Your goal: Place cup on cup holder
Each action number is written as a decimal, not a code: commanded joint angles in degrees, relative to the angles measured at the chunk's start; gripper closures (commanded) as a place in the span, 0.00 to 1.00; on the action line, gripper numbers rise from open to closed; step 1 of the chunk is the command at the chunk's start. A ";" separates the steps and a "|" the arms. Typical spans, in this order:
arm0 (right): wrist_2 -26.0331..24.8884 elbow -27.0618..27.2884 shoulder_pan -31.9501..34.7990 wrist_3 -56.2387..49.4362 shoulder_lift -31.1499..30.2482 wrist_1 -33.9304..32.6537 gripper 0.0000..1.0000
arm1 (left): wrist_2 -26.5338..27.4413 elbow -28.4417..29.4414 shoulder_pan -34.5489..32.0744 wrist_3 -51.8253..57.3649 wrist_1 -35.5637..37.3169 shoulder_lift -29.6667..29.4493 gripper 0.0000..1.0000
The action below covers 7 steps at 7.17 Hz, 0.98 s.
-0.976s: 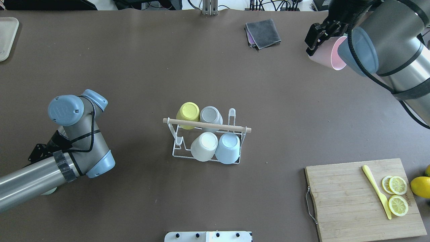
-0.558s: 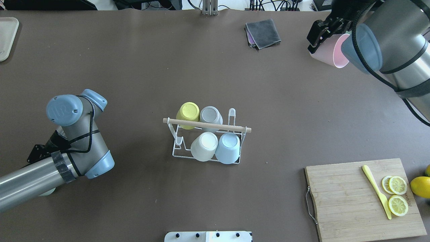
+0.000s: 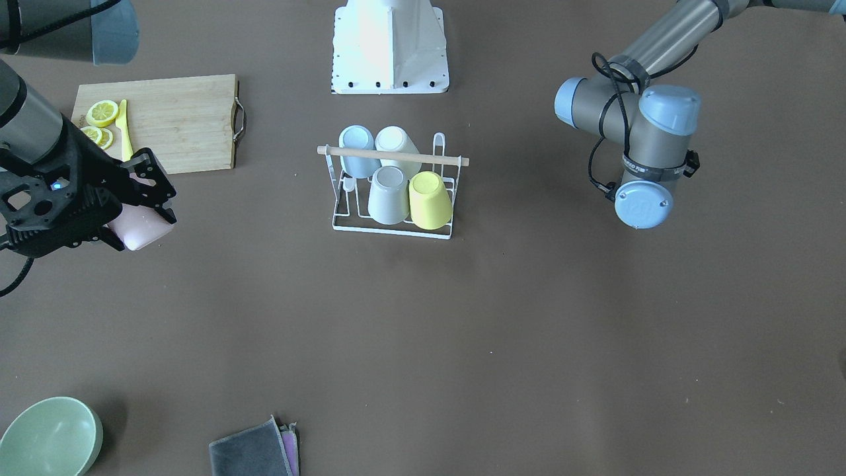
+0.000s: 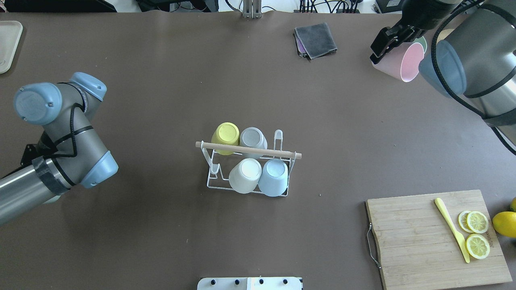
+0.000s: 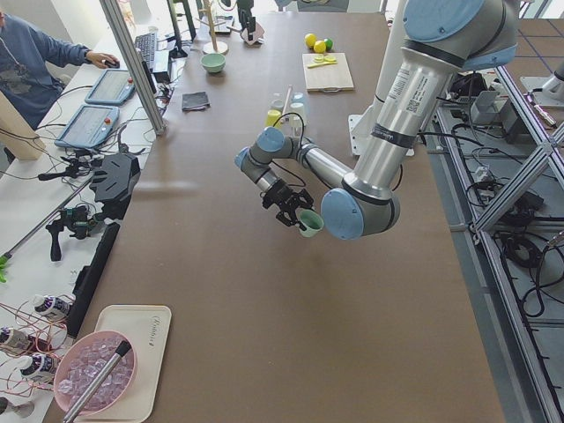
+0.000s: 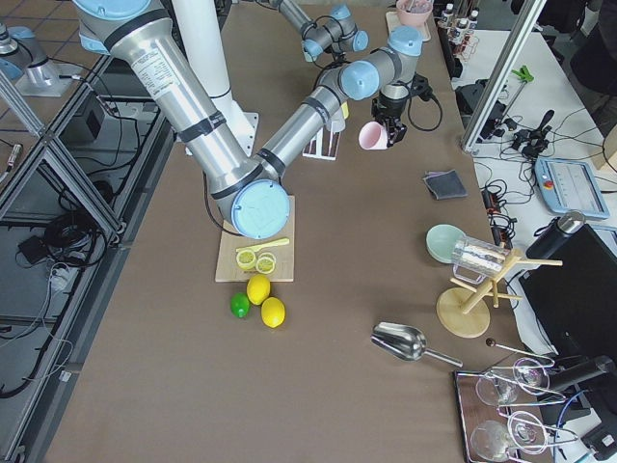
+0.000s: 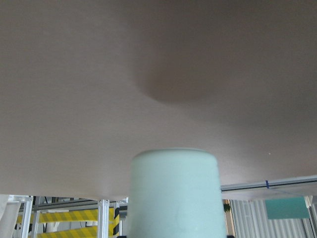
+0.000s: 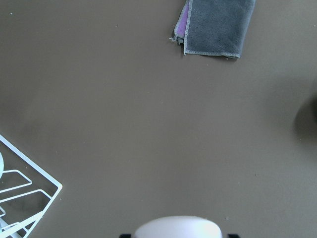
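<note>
overhead view: the right gripper [image 4: 392, 41] clenches a pink cup [image 4: 399, 62], tipped sideways, at the table's far right, well apart from the rack [image 4: 248, 150] at mid-table bearing four cups [image 4: 246, 175], while the left gripper [image 5: 291, 211] grasps a green cup [image 5: 310, 223] at left.

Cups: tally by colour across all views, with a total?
yellow cup: 1
grey cup: 1
white cup: 1
light blue cup: 1
pink cup: 1
mint green cup: 1
Total: 6
</note>
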 commanded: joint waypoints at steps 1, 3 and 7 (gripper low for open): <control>0.03 0.58 0.00 1.52 -0.40 0.98 1.00 | 3.76 -6.82 -5.22 -4.25 -12.45 4.05 0.34; 0.03 0.59 0.00 1.53 -0.40 0.98 1.00 | 3.95 -15.42 -9.08 -7.41 -25.61 9.22 0.34; 0.03 1.12 0.00 1.62 -0.40 1.07 1.00 | 3.95 -24.16 -14.99 -11.19 -49.10 12.94 0.34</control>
